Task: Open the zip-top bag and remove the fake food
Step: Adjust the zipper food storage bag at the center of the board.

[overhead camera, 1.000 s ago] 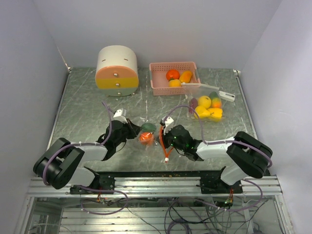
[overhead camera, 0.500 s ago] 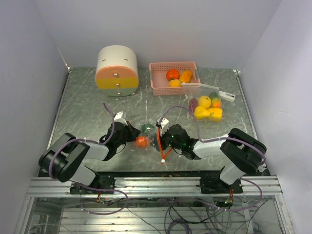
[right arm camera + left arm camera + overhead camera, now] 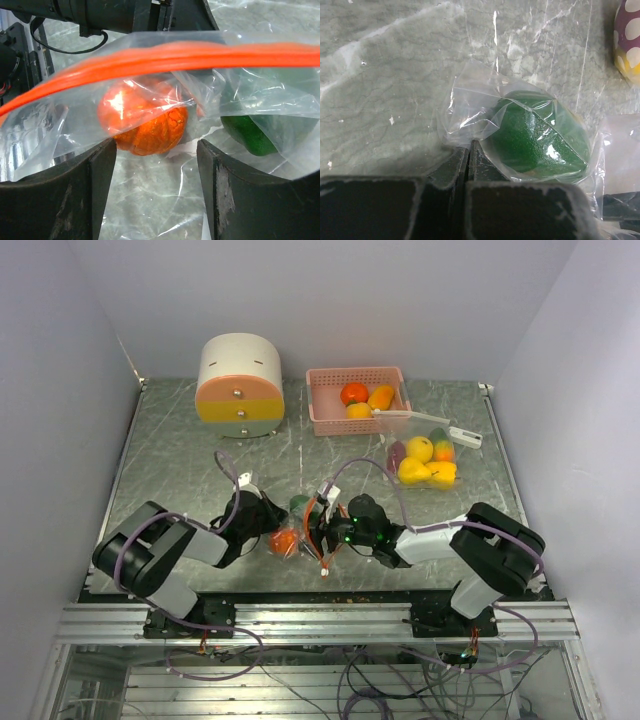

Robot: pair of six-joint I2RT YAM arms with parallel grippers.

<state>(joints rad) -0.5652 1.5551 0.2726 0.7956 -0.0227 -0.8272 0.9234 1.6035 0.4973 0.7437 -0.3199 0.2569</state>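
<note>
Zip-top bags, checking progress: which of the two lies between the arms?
The orange-sealed bag, holding an orange fruit and a green one; the other bag lies by the pink basket.

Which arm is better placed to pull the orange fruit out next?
Right, probably: the right gripper is open, facing the orange fruit in the bag; the left gripper is shut on the bag's edge.

Background stuff: a round drawer box [image 3: 240, 385], cream on top with orange and yellow below, sits well beyond the left claw [image 3: 274, 530]. The pink basket [image 3: 345, 426] is further back past the right claw [image 3: 318, 530], slightly to its right. Both sit on a grey marbled table [image 3: 180, 470].
</note>
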